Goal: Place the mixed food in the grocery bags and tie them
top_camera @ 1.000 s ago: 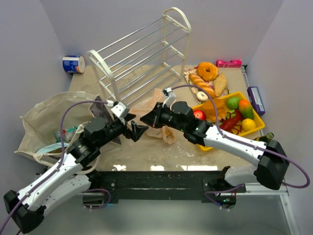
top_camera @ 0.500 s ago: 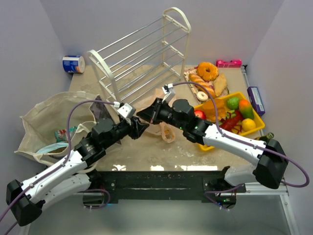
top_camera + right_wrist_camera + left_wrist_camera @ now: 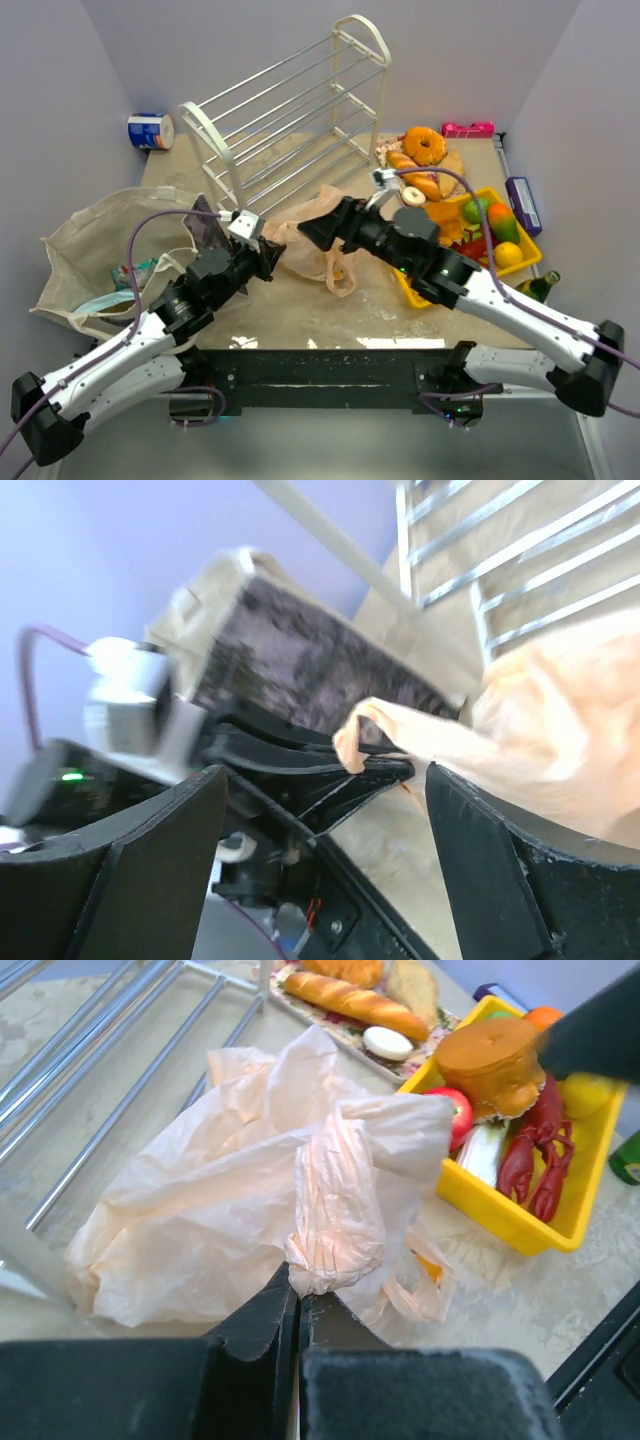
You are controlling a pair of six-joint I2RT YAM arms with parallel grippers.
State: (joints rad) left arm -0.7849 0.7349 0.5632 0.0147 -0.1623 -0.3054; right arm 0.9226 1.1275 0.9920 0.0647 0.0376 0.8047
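Note:
The peach plastic grocery bag (image 3: 306, 216) lies crumpled mid-table, something orange showing through it. My left gripper (image 3: 268, 258) is shut on a bunched strip of the bag (image 3: 335, 1215), pinched at the jaw tips (image 3: 297, 1295). My right gripper (image 3: 305, 232) hovers open just right of it, fingers spread with nothing between them (image 3: 325, 780); through that gap the left jaws are seen holding the bag's loop (image 3: 352, 742). The beige tote (image 3: 85, 245) lies open at the left with snack packets (image 3: 130, 275) inside. Toy fruit (image 3: 490, 220) and a red apple (image 3: 458, 1112) sit in the yellow tray (image 3: 530, 262).
A white wire rack (image 3: 290, 110) stands upright behind the bag. Bread loaves and a donut (image 3: 425, 150) sit at the back right, and a red lobster (image 3: 540, 1145) is in the tray. A blue-labelled roll (image 3: 150, 130), a purple box (image 3: 522, 205) and a green bottle (image 3: 543, 284) stand at the edges.
My left gripper moved in and closed on the bag's strip. My right gripper let go of it, opened and drew back to the right.

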